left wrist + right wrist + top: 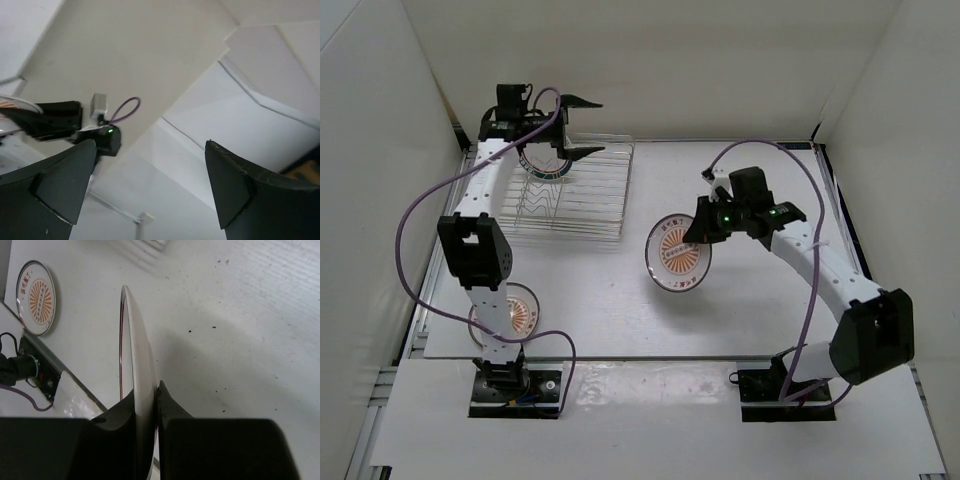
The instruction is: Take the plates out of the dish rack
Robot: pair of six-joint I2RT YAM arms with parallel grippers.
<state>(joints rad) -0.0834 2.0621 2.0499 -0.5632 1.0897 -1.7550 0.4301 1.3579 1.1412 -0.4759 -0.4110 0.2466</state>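
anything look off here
Nothing stands out: the green-rimmed plate sits in the dish rack, one sunburst plate lies flat near the left arm's base, and the right gripper pinches the other sunburst plate by its rim. No spills or chips.

Table point(760, 190) with dish rack point(588, 205), sunburst plate point(524, 312)
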